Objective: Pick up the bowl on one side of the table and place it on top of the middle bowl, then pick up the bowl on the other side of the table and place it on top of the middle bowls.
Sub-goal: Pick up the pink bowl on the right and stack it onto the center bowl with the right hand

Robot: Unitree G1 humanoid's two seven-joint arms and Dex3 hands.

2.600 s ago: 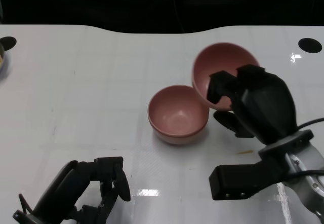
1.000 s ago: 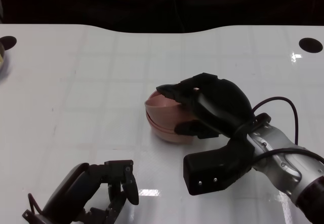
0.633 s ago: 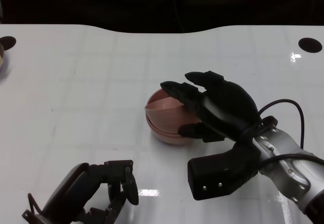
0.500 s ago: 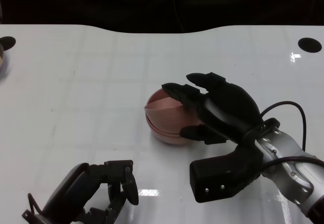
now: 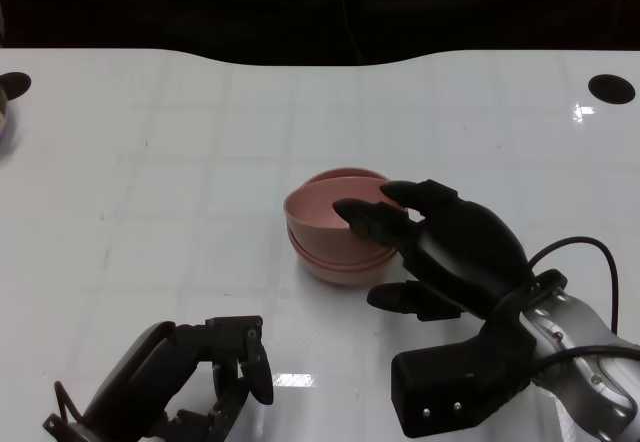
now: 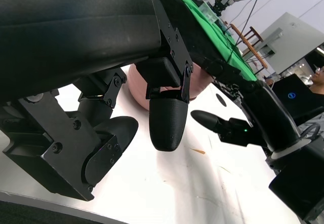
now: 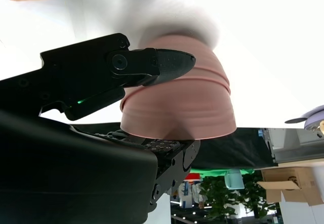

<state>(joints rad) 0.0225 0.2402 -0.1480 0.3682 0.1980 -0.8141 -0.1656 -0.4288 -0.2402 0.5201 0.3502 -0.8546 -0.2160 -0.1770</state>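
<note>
Item: stacked pink bowls [image 5: 335,237], mid-table [image 5: 180,142], nested. You have the right hand [image 5: 440,247] released beside them, the left hand [image 5: 185,377] clenched on nothing. Stacking appears complete.

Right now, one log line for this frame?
stack: pink bowls nested mid-table | right hand: open beside stack, holding nothing | left hand: fingers curled, holding nothing, near table edge

Stack of pink bowls [image 5: 335,237] at the middle of the white table [image 5: 180,162]; right hand [image 5: 440,252] just right of the stack; left hand [image 5: 190,377] nearer the front edge, left.
</note>
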